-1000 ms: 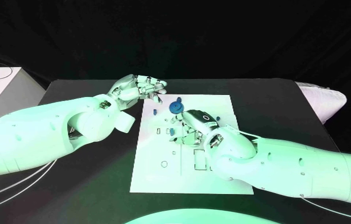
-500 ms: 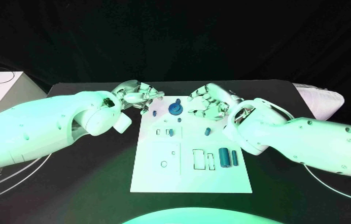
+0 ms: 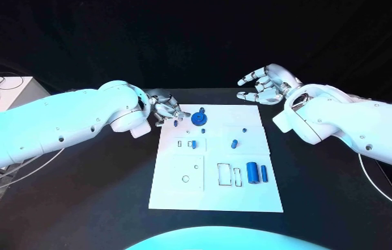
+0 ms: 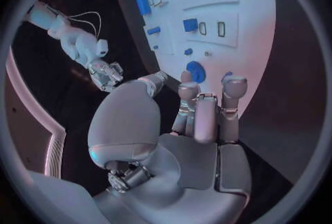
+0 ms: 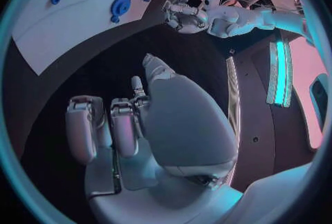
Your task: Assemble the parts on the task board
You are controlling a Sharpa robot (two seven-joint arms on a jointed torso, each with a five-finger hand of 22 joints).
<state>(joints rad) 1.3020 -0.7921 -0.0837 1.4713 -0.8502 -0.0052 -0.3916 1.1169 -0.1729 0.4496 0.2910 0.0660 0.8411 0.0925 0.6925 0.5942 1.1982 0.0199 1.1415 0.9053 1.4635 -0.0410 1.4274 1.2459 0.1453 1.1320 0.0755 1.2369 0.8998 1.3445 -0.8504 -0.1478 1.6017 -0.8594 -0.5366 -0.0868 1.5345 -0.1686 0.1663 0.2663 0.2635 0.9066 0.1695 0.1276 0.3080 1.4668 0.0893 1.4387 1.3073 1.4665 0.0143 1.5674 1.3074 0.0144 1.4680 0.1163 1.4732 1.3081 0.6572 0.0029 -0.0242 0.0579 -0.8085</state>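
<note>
A black table (image 3: 98, 204) fills the lower part of the head view, and behind it hangs a dark, creased curtain (image 3: 196, 29). A white box-like unit (image 3: 15, 91) stands at the table's left, a pale padded object (image 3: 384, 105) at its right. Loose pale cables (image 3: 24, 168) lie by the left edge.

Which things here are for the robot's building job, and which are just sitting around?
For the job:
- task board
- round blue part
- two blue cylinders
- small blue part
- left hand
- right hand

Just sitting around:
- white box beside the table
- black table
</note>
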